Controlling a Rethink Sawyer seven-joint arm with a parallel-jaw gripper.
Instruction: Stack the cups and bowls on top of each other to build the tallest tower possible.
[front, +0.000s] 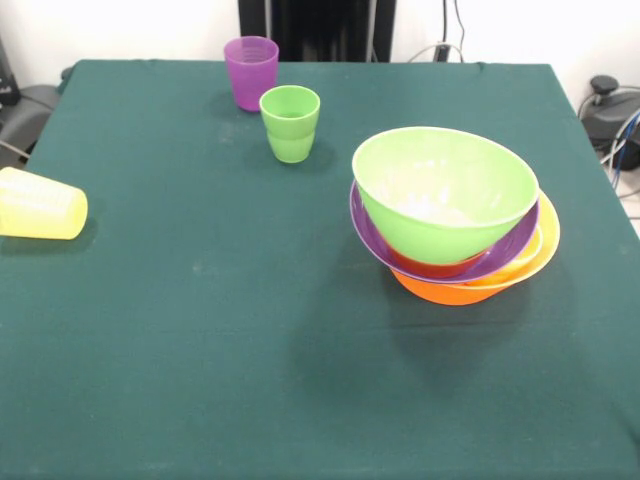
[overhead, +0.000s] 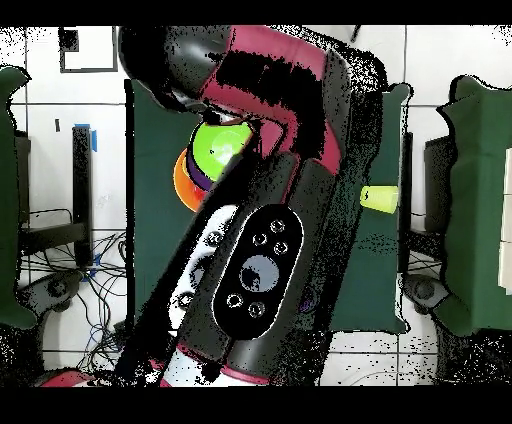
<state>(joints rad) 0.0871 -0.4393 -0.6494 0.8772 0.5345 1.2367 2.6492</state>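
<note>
Bowl pile (front: 455, 225) closest: 4 bowls, green bowl (front: 443, 190) on top. Arm (overhead: 265, 200) hangs over pile, hides grabber; open or closed, can't tell. Green cup (front: 291, 123) upright, beyond pile near purple cup (front: 251, 72); yellow cup (front: 40, 204) lies sideways, far off.

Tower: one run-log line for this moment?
tower: lime bowl top | purple cup, lime cup: upright, loose | yellow cup: on side | gripper: unseen
</note>
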